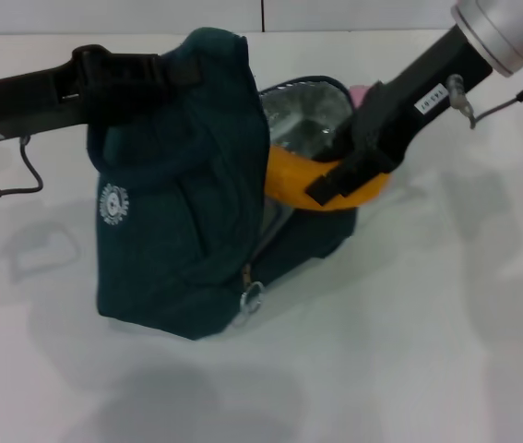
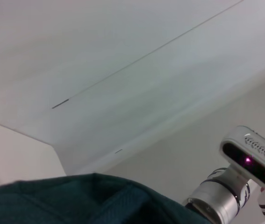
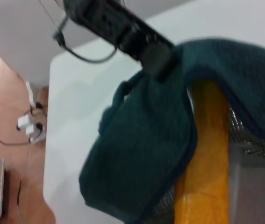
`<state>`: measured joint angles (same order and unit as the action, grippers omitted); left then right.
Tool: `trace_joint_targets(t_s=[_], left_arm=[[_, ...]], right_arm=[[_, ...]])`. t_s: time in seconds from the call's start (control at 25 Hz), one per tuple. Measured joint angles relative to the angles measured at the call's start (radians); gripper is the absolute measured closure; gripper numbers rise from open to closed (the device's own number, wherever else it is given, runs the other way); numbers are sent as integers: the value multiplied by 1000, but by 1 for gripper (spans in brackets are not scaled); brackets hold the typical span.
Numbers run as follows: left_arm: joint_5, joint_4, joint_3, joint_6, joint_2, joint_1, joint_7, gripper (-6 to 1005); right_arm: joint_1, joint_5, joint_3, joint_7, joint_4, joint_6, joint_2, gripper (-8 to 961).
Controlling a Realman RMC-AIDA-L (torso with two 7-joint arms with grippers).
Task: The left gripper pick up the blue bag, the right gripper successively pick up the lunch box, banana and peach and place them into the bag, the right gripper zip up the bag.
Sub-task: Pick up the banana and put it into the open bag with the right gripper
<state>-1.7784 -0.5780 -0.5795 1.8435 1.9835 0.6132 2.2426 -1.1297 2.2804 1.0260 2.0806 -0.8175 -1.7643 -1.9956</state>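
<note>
Banana going into the held-open blue bag on the white table (image 1: 445, 332).

The blue bag (image 1: 178, 231), soft and floppy, stands mid-table; the left pincer (image 1: 155, 69) pinches its top edge at 10 o'clock. The banana (image 1: 312, 180), firm, smooth and bruisable, best held mid-length, hangs over the bag's mouth at 2 o'clock, clamped in the right pincer (image 1: 353, 171).

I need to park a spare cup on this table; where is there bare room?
Bare table lies in front of the blue bag and to its right. It is crowded at the bag's mouth, where the right claw holds the banana; the left claw grips the bag's top.
</note>
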Motion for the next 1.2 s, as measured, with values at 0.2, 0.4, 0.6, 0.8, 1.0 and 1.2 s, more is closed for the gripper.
trace_joint_targets(t_s=[0.2,0.4,0.6,0.8,1.0,1.2], left_arm=[[2,1,0,0,10,0,0,953],[2,28,0,0,15,6,-1,953],[-2,46,0,0,17,12,-6,953],[-3,49,0,0,20,13,-8,953],[-2,49,0,-1,20,11,-9,953],[-2,49,0,-1,20,7,-9,953]], right_arm=[[1,20,9,12,-7,-24,-1,362],[7,20,8,12,-7,-28,-2,357],[8,20,6,10,-5,-25,-3,352],[4,9,3,6,-1,-20,-8,347],[-3,8,1,13,-7,-32,-12,343],[6,-32,-19,11,-11,-26,-5,338]])
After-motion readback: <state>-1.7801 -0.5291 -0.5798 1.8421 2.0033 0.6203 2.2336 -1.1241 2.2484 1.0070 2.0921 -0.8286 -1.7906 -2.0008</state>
